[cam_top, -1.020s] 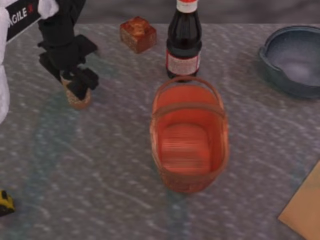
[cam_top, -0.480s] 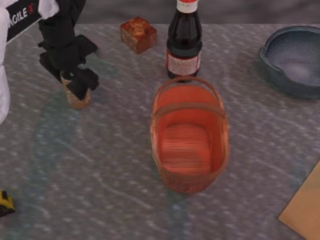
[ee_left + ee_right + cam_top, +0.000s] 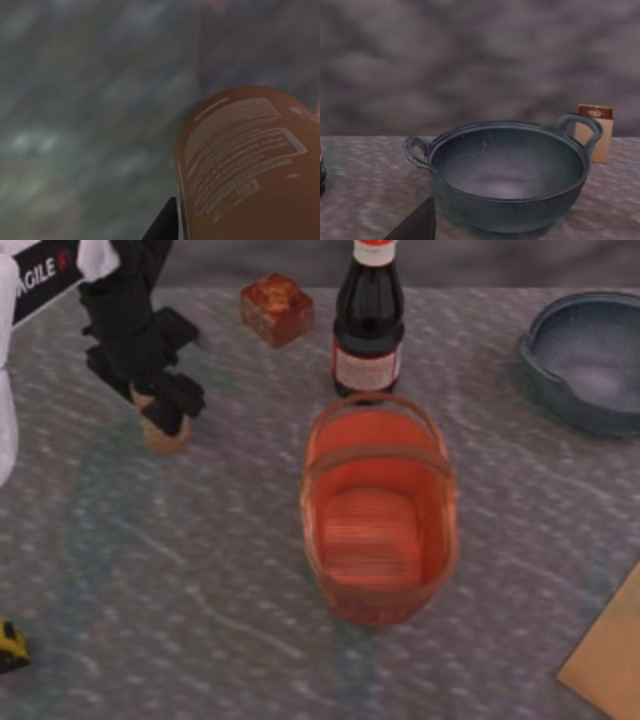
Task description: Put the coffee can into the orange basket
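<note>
From above, the left hand (image 3: pixel 160 405) grips the coffee can (image 3: pixel 166 432), mostly hidden beneath it, with the orange basket (image 3: pixel 379 510) well to its right on the counter (image 3: pixel 200 570). Only the left wrist view shows the can's printed label.

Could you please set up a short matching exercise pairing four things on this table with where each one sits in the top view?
Things:
1. coffee can
2. orange basket
3. bottle
4. bowl

Places:
A. far right edge
B. middle of the table
C. under the left gripper, at left
D. just behind the basket

Pairs: 1-C, 2-B, 3-D, 4-A
</note>
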